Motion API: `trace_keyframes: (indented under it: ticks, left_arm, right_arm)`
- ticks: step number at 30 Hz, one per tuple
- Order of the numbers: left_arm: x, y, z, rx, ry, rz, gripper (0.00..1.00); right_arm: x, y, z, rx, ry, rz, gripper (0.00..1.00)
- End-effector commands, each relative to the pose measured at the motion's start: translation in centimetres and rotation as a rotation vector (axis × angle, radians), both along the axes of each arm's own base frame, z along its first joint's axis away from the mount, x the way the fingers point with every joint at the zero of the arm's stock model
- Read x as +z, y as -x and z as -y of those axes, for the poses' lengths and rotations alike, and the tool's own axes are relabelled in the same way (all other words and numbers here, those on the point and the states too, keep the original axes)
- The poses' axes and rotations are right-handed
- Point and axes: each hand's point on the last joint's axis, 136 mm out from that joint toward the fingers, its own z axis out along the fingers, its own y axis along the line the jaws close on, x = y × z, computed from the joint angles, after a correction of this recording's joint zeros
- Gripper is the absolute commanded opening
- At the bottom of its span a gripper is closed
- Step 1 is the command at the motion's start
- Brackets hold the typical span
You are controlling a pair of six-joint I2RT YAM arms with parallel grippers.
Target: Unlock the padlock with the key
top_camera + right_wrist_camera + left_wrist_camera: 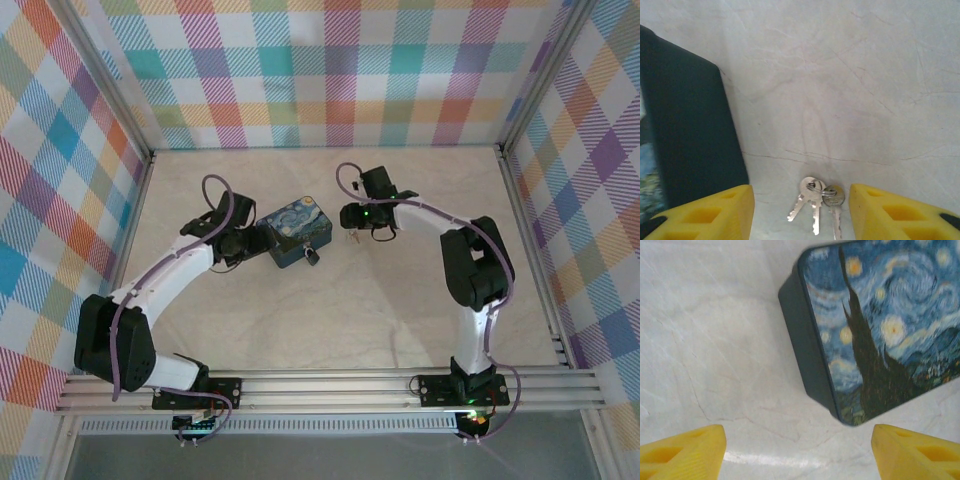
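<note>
The padlock point(312, 257) sits against the near edge of the blue swirl-painted box point(293, 232), a small dark body at about the middle of that edge; from the top view it is too small to tell how its shackle stands. The box rests on the pale marbled surface point(330, 330) about midway between the two arms. The key point(815, 205) lies flat on the surface just to the right of the box, joined on a small ring with two other thin silvery keys, their blades fanned toward the wrist camera. The right jaws are lowered over this bunch: the two yellow fingers point(715, 215) stand on either side of it, apart from the metal, with bare surface visible between each finger and the keys, so the jaws are parted and hold nothing. In that same view the dark side wall of the box point(685, 125) rises at the left, near but not touching the keys. The left arm point(170, 275) reaches in from the other side, its jaws at the box's left end. From the left wrist, the yellow fingers point(680, 452) are spread wide with only marbled surface between them, and the painted lid of the box point(890, 330) lies just ahead, untouched.
</note>
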Motion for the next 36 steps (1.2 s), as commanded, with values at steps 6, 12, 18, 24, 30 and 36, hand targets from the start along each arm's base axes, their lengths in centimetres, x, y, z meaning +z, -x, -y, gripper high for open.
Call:
trace_keyframes:
  ticks: [6, 12, 18, 24, 30, 36]
  left_arm:
    - [-0.3, 1.9, 0.4, -0.041, -0.021, -0.021, 0.76]
    - [-0.1, 1.8, 1.0, -0.056, -0.016, -0.016, 0.76]
    - [-0.5, 1.5, 1.2, -0.064, -0.025, -0.021, 0.76]
    - [-0.4, 1.3, 1.4, -0.073, -0.023, -0.02, 0.76]
    - [0.2, 1.5, 3.2, -0.114, 0.016, -0.013, 0.76]
    - [0.7, 1.8, 6.9, -0.136, 0.223, -0.039, 0.76]
  right_arm:
    - [-3.2, -0.1, 0.1, 0.057, 0.084, -0.047, 0.51]
    - [-4.3, -0.3, -0.1, 0.06, 0.087, -0.06, 0.42]
    - [-5.2, 0.3, 0.4, 0.049, 0.1, -0.076, 0.28]
    - [-5.6, 1.0, 0.8, 0.049, 0.11, -0.094, 0.17]
    - [-5.1, 2.0, 1.4, 0.064, 0.11, -0.101, 0.02]
    - [-2.6, 3.2, 1.6, 0.082, -0.007, -0.103, 0.0]
